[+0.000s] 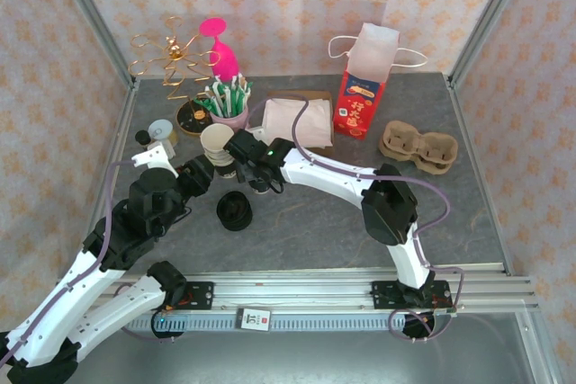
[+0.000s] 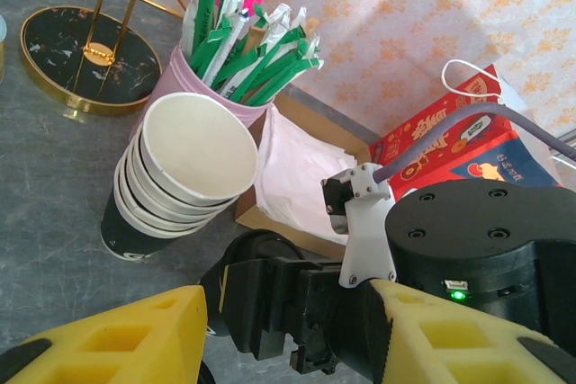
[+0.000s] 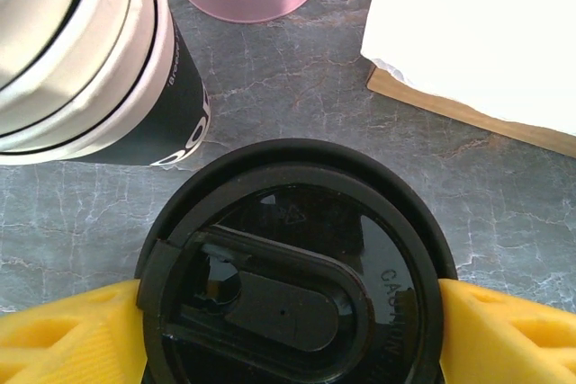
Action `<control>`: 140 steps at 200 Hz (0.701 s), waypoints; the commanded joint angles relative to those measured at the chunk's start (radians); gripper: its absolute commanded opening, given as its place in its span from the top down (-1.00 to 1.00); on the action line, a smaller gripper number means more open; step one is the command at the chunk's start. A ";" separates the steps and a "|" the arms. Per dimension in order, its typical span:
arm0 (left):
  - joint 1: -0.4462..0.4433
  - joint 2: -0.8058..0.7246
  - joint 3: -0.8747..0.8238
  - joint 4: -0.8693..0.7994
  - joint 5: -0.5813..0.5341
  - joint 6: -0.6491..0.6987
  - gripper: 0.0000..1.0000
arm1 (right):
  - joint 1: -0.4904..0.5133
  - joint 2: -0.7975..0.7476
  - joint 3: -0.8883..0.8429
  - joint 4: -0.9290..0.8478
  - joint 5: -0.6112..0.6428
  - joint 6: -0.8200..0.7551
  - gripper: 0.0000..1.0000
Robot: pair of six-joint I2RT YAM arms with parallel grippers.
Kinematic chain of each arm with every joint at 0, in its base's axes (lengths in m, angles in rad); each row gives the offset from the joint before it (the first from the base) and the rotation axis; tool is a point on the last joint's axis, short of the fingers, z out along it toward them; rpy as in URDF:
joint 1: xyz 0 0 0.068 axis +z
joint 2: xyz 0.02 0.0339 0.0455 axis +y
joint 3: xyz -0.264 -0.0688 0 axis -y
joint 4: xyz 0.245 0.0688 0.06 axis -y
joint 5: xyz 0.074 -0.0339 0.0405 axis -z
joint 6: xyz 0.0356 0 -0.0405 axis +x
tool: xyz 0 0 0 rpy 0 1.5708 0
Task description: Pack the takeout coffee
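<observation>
From the overhead camera I see the right arm stretched across to the left half of the table, its gripper (image 1: 238, 166) just in front of the stack of paper cups (image 1: 216, 141). On the right wrist camera its yellow fingers (image 3: 63, 334) press on both sides of a black coffee lid (image 3: 297, 258), so I read it as clamped on that lid. The lid is just beside the cup stack, whose dark bottom cup is at the upper left of that view. I cannot tell from here whether the lid rests on the table or is held above it.

The left gripper (image 2: 288, 343) has its yellow fingers (image 2: 99, 343) about half open with nothing between them. It points at the cup stack and at the black wrist of the right arm, which sits close in front of it.

Behind the cups stands a pink holder of green-wrapped straws (image 1: 229, 107), touching or nearly touching the stack. To its right lies a pile of white napkins (image 1: 292, 121) on a brown board. Further right is the red paper bag (image 1: 364, 87) with white handles, upright, and beyond it the cardboard cup carrier (image 1: 418, 146). A stack of black lids stands on the table nearer the arm bases. A gold wire stand (image 1: 175, 60) stands at the back left.
</observation>
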 commanded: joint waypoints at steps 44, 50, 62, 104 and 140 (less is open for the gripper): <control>0.007 0.010 0.024 -0.004 -0.012 0.015 0.00 | 0.019 0.001 0.028 -0.053 -0.039 0.009 -0.80; 0.007 0.013 0.027 -0.004 -0.011 0.016 0.00 | 0.019 -0.005 0.029 -0.055 -0.037 0.011 -0.82; 0.007 0.015 0.026 -0.004 -0.008 0.018 0.00 | 0.018 -0.017 0.024 -0.051 -0.033 0.012 -0.83; 0.007 0.017 0.026 0.000 -0.003 0.018 0.00 | 0.019 -0.033 0.034 -0.056 -0.023 0.019 -0.83; 0.008 0.013 0.028 -0.002 -0.005 0.018 0.00 | 0.018 -0.017 0.049 -0.077 -0.020 0.016 -0.70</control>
